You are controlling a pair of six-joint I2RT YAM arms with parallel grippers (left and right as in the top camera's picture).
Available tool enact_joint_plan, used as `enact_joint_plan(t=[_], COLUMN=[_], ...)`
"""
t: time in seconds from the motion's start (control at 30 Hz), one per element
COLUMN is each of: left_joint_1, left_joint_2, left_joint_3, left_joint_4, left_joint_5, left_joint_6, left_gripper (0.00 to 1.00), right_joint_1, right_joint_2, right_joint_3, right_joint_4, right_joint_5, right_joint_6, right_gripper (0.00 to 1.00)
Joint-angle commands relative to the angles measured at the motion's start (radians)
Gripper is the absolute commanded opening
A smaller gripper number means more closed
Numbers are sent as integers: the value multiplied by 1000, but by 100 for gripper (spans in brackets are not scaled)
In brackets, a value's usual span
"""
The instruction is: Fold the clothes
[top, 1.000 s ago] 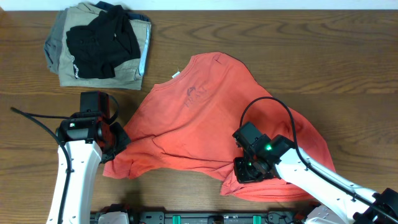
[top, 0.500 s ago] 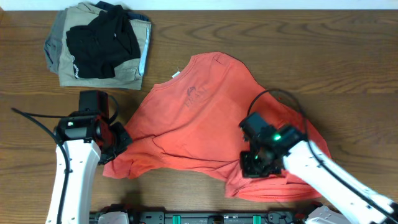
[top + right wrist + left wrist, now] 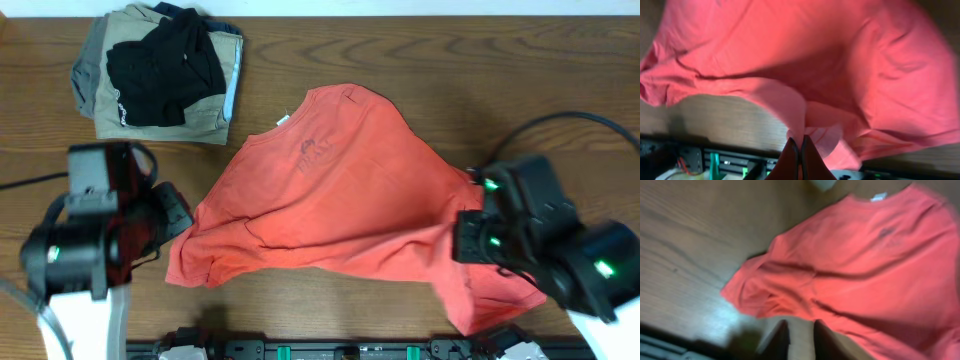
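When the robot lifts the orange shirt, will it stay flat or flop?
Probably flop: the shirt sags in folds where the right gripper pinches it. It likely weighs little, being thin cloth. It shouldn't roll or break.

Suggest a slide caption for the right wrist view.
Right claw pinching a fold of the red-orange T-shirt above the wooden table.

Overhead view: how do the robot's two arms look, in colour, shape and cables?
The left arm and right arm have white links and bulky black wrist housings with small green lights. A thin black cable trails from each. The fingers are dark and narrow.
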Motion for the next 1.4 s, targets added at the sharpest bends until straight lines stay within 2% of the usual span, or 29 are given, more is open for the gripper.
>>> enact_joint_plan(t=[0.0, 0.13, 0.2, 0.33, 0.47, 0.73, 0.9, 1.2, 1.37], left_joint_1=[5, 5, 5, 4, 4, 4, -11, -142, -167], left_joint_2=[-14, 42, 95, 207, 316, 483, 533, 536, 537], left_joint_3=[14, 11, 11, 11, 8, -44, -130, -328, -407], left_joint_4=[-9, -45, -65, -102, -108, -53, -1, 154, 212], left_joint_5=[-1, -1, 0, 0, 2, 17, 213, 214, 180], left_joint_6=[7, 31, 53, 64, 94, 101, 217, 150, 90], left_gripper=[44, 62, 67, 70, 80, 82, 82, 82, 82], right_joint_1=[-31, -75, -111, -204, -294, -401, -402, -402, -402], right_joint_2=[-47, -99, -120, -138, -137, -136, -115, -69, -63], right_joint_3=[34, 35, 40, 78, 147, 209, 207, 207, 206], right_joint_4=[-25, -60, -67, -69, -79, -93, -120, -126, -127], right_joint_5=[100, 183, 212, 234, 236, 220, 178, 177, 159], right_joint_6=[-27, 4, 3, -2, -46, -92, -118, -117, -118], right_gripper=[1, 1, 1, 1, 1, 1, 1, 1, 1])
